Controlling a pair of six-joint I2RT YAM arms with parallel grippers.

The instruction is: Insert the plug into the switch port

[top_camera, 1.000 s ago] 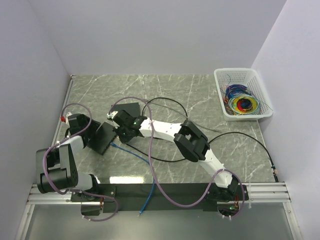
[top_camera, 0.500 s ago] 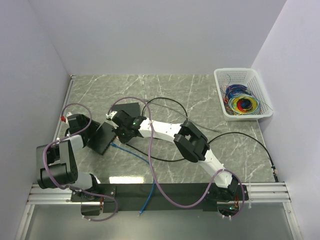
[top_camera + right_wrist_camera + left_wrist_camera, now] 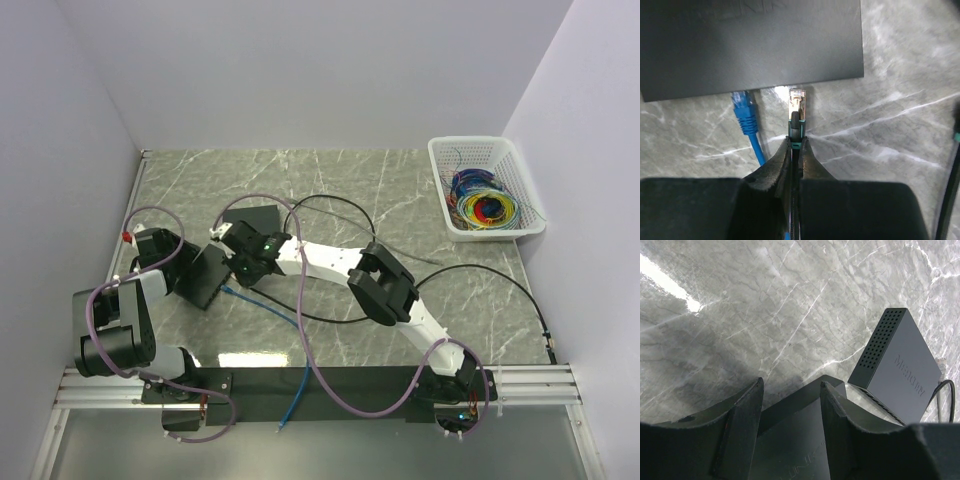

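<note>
A black network switch (image 3: 205,275) lies at the left of the table. My left gripper (image 3: 178,266) is part open over its left end. In the left wrist view my fingers (image 3: 747,410) stand on either side of the switch body (image 3: 792,445). My right gripper (image 3: 795,145) is shut on the boot of a black cable's plug (image 3: 797,102). The plug's metal tip points at the switch's port edge (image 3: 790,82), a small gap short of it. A blue plug (image 3: 742,107) sits in a port just left of it. In the top view my right gripper (image 3: 243,266) is at the switch's right side.
A second black switch (image 3: 262,220) lies just behind the first; it also shows in the left wrist view (image 3: 897,362). The blue cable (image 3: 268,308) and black cables (image 3: 470,268) trail across the table. A white basket (image 3: 440,185) of coloured wires stands at the back right.
My left arm has shifted a little with its part-open fingers at the switch. My right gripper has edged slightly left and back with the plug, staying at the switch's edge.
</note>
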